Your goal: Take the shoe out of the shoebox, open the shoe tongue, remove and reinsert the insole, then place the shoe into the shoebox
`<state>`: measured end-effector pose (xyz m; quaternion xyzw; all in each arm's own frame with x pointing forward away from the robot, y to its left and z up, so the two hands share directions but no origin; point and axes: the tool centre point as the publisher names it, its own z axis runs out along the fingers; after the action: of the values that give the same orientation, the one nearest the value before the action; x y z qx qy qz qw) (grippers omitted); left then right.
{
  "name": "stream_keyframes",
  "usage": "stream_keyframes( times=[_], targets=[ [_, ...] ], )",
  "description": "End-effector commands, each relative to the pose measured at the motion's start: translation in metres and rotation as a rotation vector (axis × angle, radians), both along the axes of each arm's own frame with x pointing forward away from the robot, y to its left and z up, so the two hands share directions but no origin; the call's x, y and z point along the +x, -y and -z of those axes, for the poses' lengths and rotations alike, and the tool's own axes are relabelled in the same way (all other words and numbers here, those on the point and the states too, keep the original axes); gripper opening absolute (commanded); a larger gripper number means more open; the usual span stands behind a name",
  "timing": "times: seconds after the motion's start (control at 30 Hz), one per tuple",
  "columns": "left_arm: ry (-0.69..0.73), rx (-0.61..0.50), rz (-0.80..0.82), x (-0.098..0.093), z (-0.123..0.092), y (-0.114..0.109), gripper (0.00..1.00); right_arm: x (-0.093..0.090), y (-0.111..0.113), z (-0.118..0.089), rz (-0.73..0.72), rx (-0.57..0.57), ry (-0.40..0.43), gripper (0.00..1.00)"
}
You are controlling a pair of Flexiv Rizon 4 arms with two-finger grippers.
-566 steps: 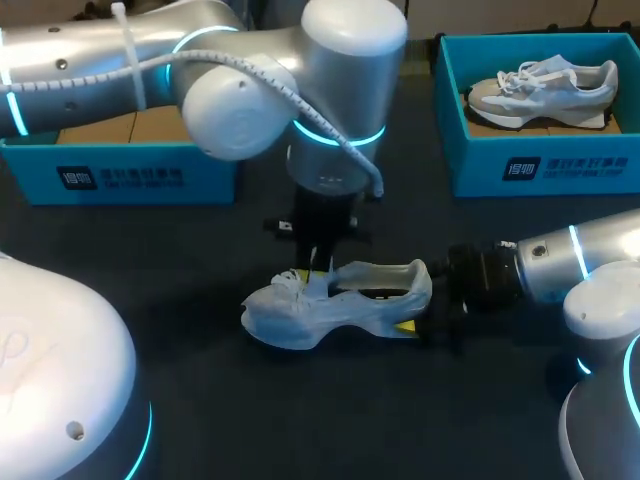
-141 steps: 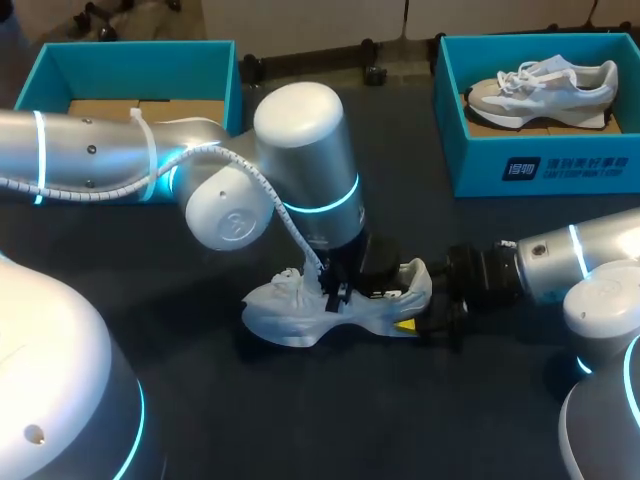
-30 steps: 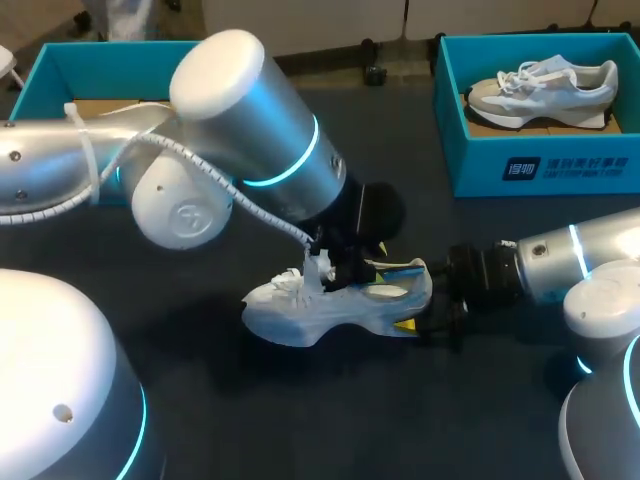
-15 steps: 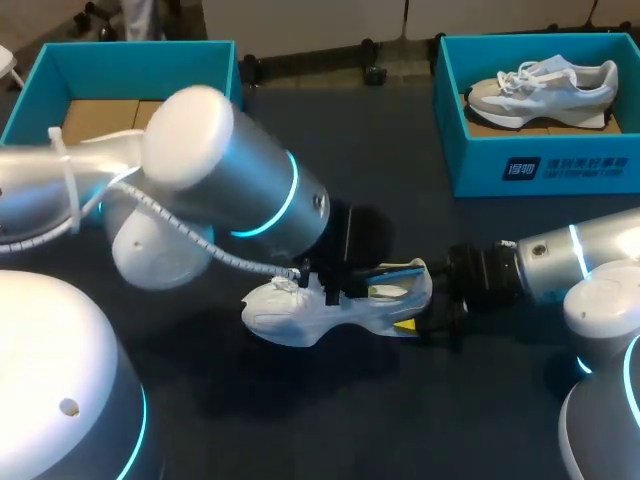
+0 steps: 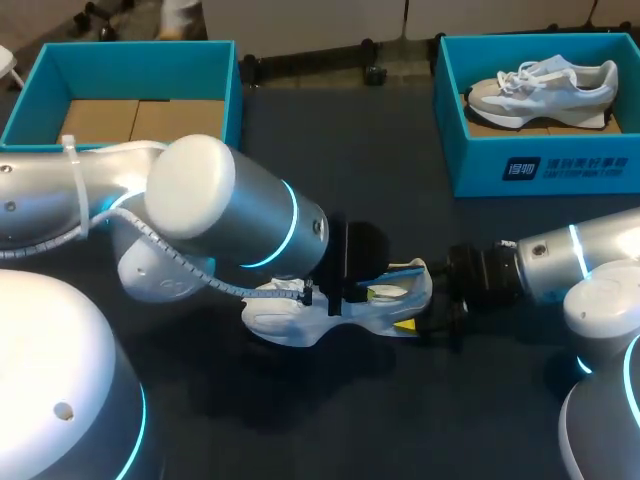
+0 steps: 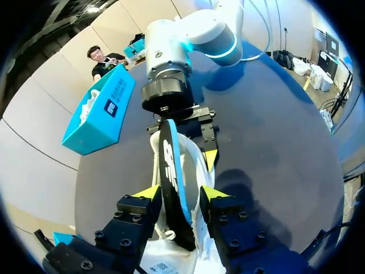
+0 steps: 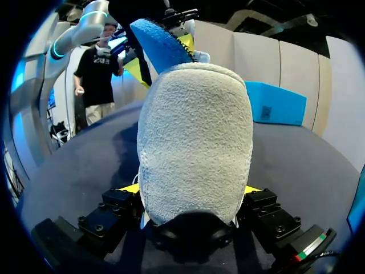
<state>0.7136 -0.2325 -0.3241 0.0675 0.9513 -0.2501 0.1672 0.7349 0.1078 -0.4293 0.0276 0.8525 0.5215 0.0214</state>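
Left end effector (image 6: pixel 179 194) is pinching the insole (image 6: pixel 170 165) on edge between its two yellow tips, set narrow, just over the shoe's opening. The insole is standing part in and part out of the shoe (image 5: pixel 280 322), with its far end rising above the heel collar. Right end effector (image 7: pixel 191 188) is clamping the shoe's heel from both sides, low against the desk (image 5: pixel 330 150). Judged purpose: it is acting as a vise, so the shoe is not dragging along while the insole is sliding. The shoe is sitting upright mid-desk, toe toward the left arm's side. Room for moving: the left wrist is crowding over the forefoot and the right arm is blocking the heel end, so free travel is mostly upward. An open shoebox (image 5: pixel 232 80) showing only its cardboard floor is sitting well apart at the far left. A second shoebox (image 5: pixel 540 165) holding another shoe (image 5: pixel 545 90) is sitting at the far right, also well away from the work.
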Motion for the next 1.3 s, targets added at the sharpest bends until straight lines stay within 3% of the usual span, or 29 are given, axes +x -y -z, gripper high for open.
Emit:
stream_keyframes(
  times=[0.03, 0.3, 0.43, 0.47, 0.5, 0.73, 1.3],
  targets=[
    [-0.004, -0.007, 0.0, 0.008, 0.01, 0.006, 0.44, 0.003, 0.0, 0.01, 0.001, -0.002, 0.001, 0.0],
    [-0.014, 0.003, 0.008, 0.013, 0.02, 0.008, 0.38, 0.003, 0.0, 0.01, 0.001, -0.002, 0.001, 0.0],
    [-0.025, 0.003, 0.008, 0.013, 0.022, 0.008, 0.31, 0.003, 0.0, 0.01, 0.001, -0.002, 0.001, 0.0],
    [-0.031, 0.002, 0.008, 0.012, 0.023, 0.007, 0.09, 0.003, 0.0, 0.01, 0.001, -0.002, 0.001, 0.0],
    [-0.034, 0.0, 0.009, 0.012, 0.023, 0.007, 0.0, 0.003, 0.0, 0.01, 0.001, -0.002, 0.001, 0.0],
    [-0.068, -0.021, 0.016, 0.009, 0.019, 0.008, 0.0, 0.003, 0.0, 0.01, 0.001, -0.002, 0.001, 0.0],
    [-0.188, -0.114, 0.01, 0.001, -0.035, 0.029, 0.0, 0.003, 0.0, 0.01, 0.001, -0.002, 0.001, 0.0]
  ],
)
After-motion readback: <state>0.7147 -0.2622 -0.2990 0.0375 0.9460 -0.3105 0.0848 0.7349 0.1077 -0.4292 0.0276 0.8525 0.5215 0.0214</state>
